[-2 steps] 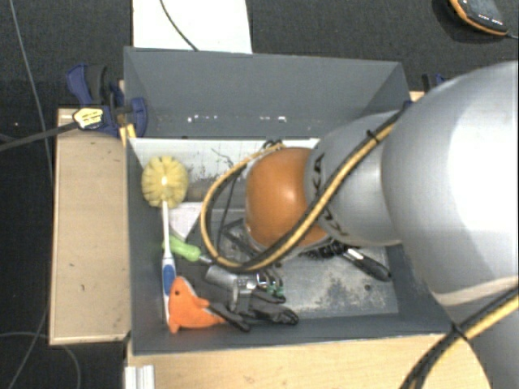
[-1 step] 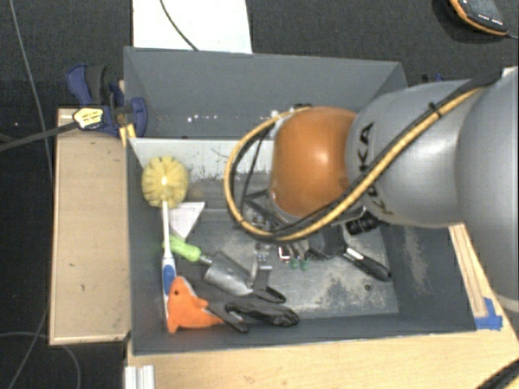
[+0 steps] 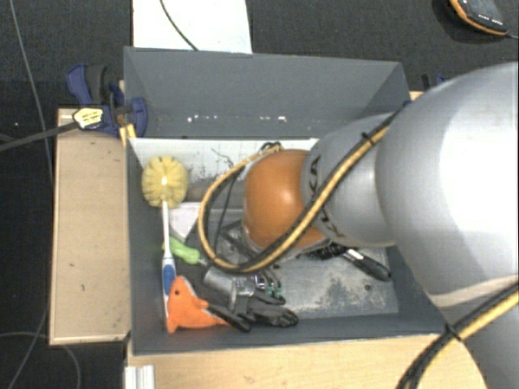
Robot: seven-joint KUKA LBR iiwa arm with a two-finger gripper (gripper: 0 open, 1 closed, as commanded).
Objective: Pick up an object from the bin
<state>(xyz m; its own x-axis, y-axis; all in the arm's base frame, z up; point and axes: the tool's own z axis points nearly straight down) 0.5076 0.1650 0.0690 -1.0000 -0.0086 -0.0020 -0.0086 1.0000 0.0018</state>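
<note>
- Since the gripper (image 3: 258,313) hangs low in the near-left part of the bin (image 3: 259,96), just beside an orange plastic toy (image 3: 188,309), the step in hand looks like the approach to a grasp; nothing is lifted yet.
- Whether the pincer is spread or pressed together cannot be told. Its dark parts merge into one mass under the orange wrist cover (image 3: 276,197) and the looped cables (image 3: 212,217), and no object is visible in its grip.
- The orange toy lies in the bin's near-left corner, close to the near wall, at the blue lower end of a dish brush (image 3: 165,217).
- The toy is wedge-like, broad at the view's left and tapering to a tip at the right, so it points toward the gripper. Its long axis runs roughly along the near wall.
- The brush lies nearly crosswise to it, with its yellow round head toward the far wall and its white handle running toward the near one. A small green piece (image 3: 186,254) sits beside the handle.
- The next move probably calls for closing across the toy's narrow end, square to its long axis, without catching the brush handle.
</note>
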